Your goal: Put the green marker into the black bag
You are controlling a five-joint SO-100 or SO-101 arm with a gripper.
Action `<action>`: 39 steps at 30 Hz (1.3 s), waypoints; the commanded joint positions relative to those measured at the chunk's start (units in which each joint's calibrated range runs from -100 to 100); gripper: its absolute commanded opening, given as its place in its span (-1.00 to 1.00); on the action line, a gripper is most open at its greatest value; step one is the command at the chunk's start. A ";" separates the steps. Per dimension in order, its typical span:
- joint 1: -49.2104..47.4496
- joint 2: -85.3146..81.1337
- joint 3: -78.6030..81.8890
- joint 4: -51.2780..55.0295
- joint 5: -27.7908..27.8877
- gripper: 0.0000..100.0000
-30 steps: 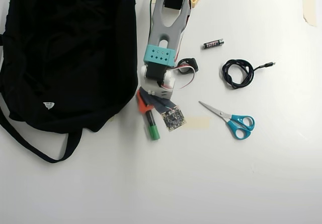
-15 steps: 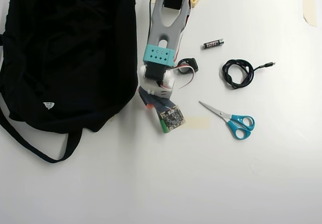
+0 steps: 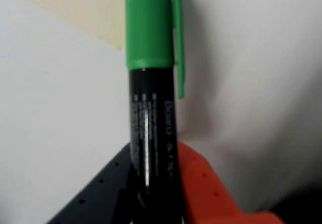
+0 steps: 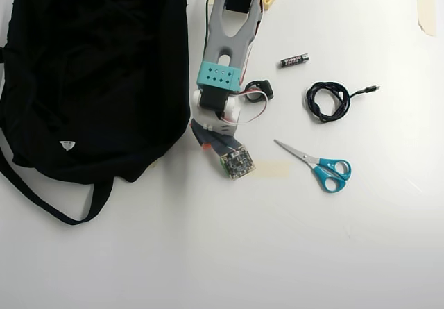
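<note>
The gripper (image 3: 153,183) is shut next to the marker (image 3: 150,83), whose long axis runs straight out from the jaws; in the overhead view the bag (image 4: 90,73) lies just left of the arm.

Wrist view's soft all over: the print on the green marker (image 3: 151,108) smears, with a thin white glare streak down its barrel. Right of the marker, a broad grey shadow spreads and darkens toward the lower corner. Overhead view is bright, even and sharp; the white table (image 4: 291,253) nearly washes out, shadows stay faint, and the black bag (image 4: 90,73) swallows almost all fold detail.
</note>
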State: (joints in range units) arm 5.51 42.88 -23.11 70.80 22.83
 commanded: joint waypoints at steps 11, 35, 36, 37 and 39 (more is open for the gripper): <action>-0.20 -0.72 -0.34 1.29 -0.23 -0.61; -0.05 -0.97 -2.58 1.29 0.03 -0.96; -0.05 -0.97 -2.85 1.29 0.03 -0.96; -0.05 -1.06 -2.85 1.29 -0.02 -0.96; -0.05 -1.14 -3.39 1.29 -0.07 -0.96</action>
State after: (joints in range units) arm 5.51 43.05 -24.61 72.09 22.83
